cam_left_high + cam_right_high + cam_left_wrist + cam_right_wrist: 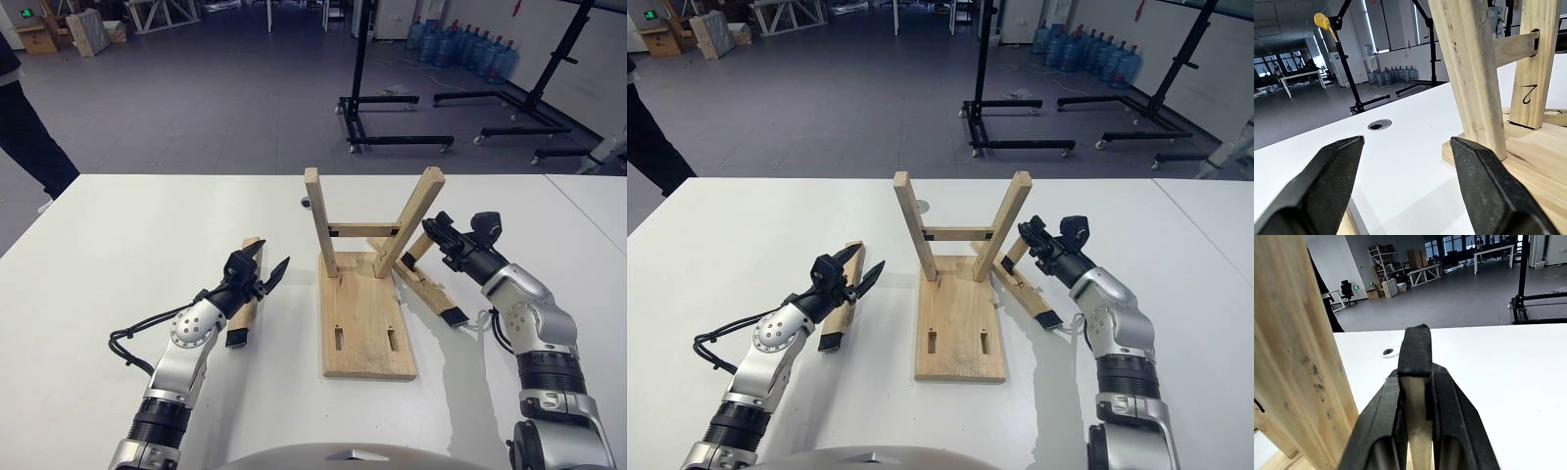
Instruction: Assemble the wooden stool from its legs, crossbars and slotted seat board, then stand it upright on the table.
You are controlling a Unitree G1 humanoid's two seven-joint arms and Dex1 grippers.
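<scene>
The slotted seat board [364,328] lies flat mid-table. Two legs stand in its far end: one upright [321,223], one leaning [411,217], with a crossbar [364,230] between them. My left gripper [269,260] is open, just left of the board and above a loose leg [245,305] that lies on the table. In the left wrist view its fingers [1332,181] frame mostly white table, with the standing legs [1469,73] to the right. My right gripper [432,231] is by the leaning leg, shut on a thin crossbar [1417,396] with a black end. More wooden parts [436,294] lie beneath it.
A round cable hole [306,203] sits in the white table [118,245] behind the stool. A black cable [127,343] loops beside my left arm. Black metal stands [392,108] are on the floor beyond. A second table [593,196] adjoins at the right.
</scene>
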